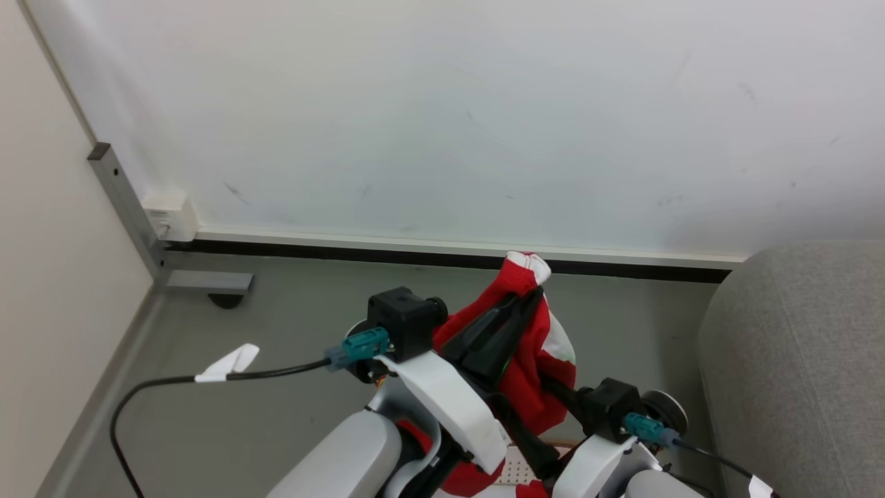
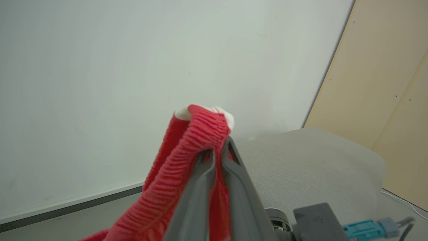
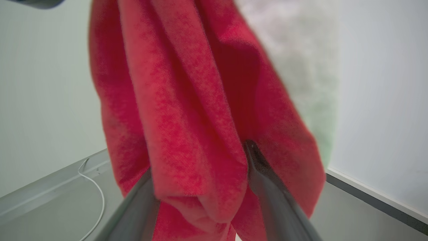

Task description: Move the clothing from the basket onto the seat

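Obs: clothing (image 2: 187,147) clenched by left end effector (image 2: 219,149), hanging below; right end effector (image 3: 199,157) released, cloth draped between its fingers (image 3: 267,187). Risk: fabric snagged there before the seat (image 1: 795,360), rightward, is reached.

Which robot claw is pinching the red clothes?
The left gripper: it is shut tight on the ribbed edge of the red garment. The right gripper stands wide open, with the cloth just hanging between its prongs.
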Robot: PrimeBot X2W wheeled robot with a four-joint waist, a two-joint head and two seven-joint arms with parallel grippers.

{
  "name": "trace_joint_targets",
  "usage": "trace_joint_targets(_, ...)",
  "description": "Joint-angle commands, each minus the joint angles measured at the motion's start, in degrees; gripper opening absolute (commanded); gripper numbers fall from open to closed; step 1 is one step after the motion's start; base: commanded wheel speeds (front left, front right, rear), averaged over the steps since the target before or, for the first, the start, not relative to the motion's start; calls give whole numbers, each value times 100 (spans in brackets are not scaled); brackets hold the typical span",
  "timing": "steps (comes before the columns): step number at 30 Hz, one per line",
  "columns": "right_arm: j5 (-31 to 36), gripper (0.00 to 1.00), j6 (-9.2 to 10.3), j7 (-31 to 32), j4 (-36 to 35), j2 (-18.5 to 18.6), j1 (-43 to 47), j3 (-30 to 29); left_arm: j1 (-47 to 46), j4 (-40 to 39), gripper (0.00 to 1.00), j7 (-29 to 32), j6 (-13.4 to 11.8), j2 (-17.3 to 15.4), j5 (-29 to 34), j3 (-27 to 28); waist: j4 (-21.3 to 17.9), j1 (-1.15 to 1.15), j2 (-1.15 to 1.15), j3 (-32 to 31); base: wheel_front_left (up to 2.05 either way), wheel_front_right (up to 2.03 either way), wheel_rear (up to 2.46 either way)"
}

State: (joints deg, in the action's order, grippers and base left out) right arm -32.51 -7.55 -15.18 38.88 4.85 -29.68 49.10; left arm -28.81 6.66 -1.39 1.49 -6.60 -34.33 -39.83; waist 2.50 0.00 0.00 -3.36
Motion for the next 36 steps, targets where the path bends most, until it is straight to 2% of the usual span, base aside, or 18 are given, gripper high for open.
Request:
trace_joint_targets(1,-165,0,12,5,89,-24,1,5,73,-44,0,24,4,-7,-90,-19,51,0,0,-29,0,0,0)
trace_joint_targets(6,-522,0,12,4,14,-41,35,93,121,7,0,28,-75,-124,-89,40,75,0,0,-65,0,0,0)
trace_joint_targets(14,-516,0,12,5,-273,77,217,-92,170,77,0,-38,-135,-221,-108,138,-23,0,0,-93,0,0,0)
trace_joint_targets(24,-366,0,12,4,-1048,395,768,-1049,231,136,0,-82,-184,-208,-171,136,-109,0,0,-94,0,0,0)
trace_joint_targets(25,-350,0,12,4,-1163,420,830,-1185,233,137,34,-82,-196,-204,-184,139,-131,0,0,-89,0,0,0)
trace_joint_targets(26,-336,0,12,4,-1275,436,897,-1330,239,140,100,-69,-189,-202,-202,131,-153,0,0,-84,0,0,0)
trace_joint_targets(36,-19,0,12,5,-2005,477,1369,-2368,368,152,100,-137,-168,-170,-253,41,-482,0,0,-57,0,0,0)
